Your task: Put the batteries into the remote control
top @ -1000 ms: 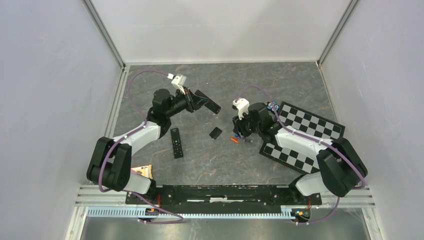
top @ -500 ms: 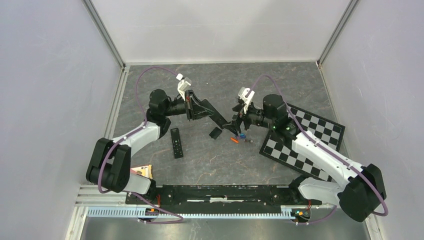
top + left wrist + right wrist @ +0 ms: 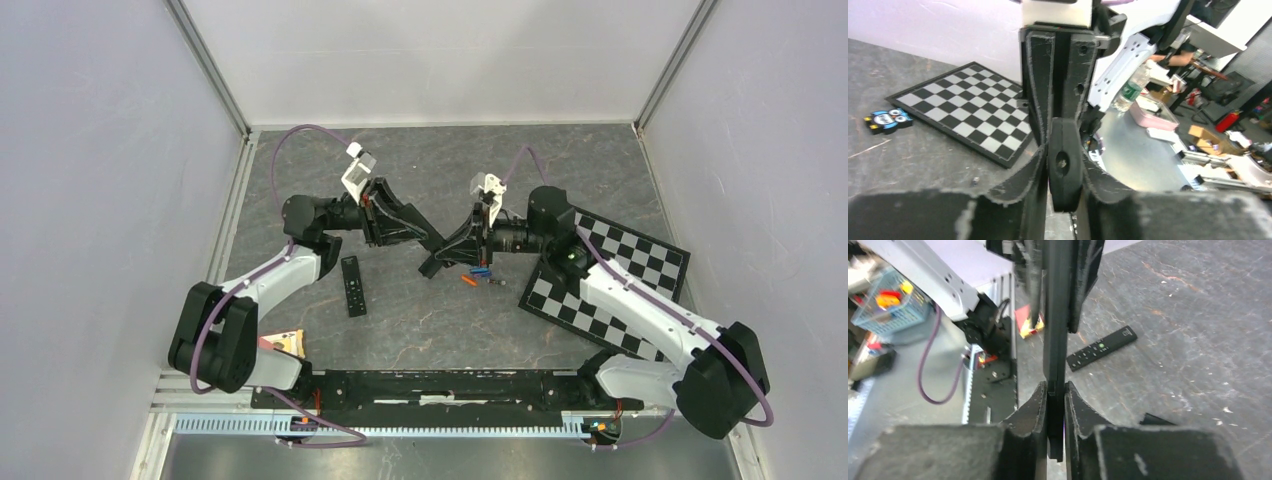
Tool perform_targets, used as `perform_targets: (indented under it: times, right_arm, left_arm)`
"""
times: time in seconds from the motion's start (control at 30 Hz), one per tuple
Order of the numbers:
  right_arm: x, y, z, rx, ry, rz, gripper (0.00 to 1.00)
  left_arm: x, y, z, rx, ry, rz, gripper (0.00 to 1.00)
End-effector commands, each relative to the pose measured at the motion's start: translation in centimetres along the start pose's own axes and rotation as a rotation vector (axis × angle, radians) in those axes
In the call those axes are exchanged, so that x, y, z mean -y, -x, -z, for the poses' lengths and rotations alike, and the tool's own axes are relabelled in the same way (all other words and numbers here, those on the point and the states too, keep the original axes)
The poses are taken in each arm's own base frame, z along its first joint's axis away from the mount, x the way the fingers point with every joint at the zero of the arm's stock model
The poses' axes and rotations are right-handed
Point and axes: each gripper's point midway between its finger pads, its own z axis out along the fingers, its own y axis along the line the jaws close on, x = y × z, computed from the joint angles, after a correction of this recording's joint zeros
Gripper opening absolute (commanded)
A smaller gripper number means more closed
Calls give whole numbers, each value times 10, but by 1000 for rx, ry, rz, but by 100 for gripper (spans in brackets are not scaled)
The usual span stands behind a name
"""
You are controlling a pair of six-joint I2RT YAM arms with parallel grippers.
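A black remote (image 3: 437,243) hangs in the air at the table's middle, held at both ends. My left gripper (image 3: 425,236) is shut on one end; in the left wrist view the remote (image 3: 1064,170) shows end-on between the fingers. My right gripper (image 3: 455,245) is shut on the other end; the remote's thin edge (image 3: 1056,315) runs up from its fingers. The orange battery (image 3: 468,281), blue battery (image 3: 481,271) and dark-and-silver battery (image 3: 495,282) lie on the table just below the right gripper. The small flat black cover (image 3: 429,268) lies partly under the grippers.
A second black remote (image 3: 353,286) lies on the table at the left, also seen in the right wrist view (image 3: 1102,347). A checkerboard (image 3: 610,270) lies at the right with a small blue toy (image 3: 887,120) beside it. An orange packet (image 3: 283,343) sits near the left arm's base.
My left arm raised the remote at the middle. My right arm swung left, away from the batteries, and shut on the remote's free end.
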Motion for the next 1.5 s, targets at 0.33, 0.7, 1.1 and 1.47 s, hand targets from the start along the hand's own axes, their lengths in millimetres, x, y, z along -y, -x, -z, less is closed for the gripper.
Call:
perform_targets:
  times: [0.33,0.7,1.1,1.47]
  right_arm:
    - [-3,50,4,341,-33,-215,0]
    - [-1,46,-1,349,-10,-259,0]
    - [3,38,-10,301,10,-284,0]
    - [46,8,14,177,-346,-246,78]
  left_arm:
    - [22,57,-3,345,42,206,48]
    - [6,48,-7,328,84,275,41]
    - [-8,47,-14,308,84,286,17]
    - [-59,18,13,195,511,129,2]
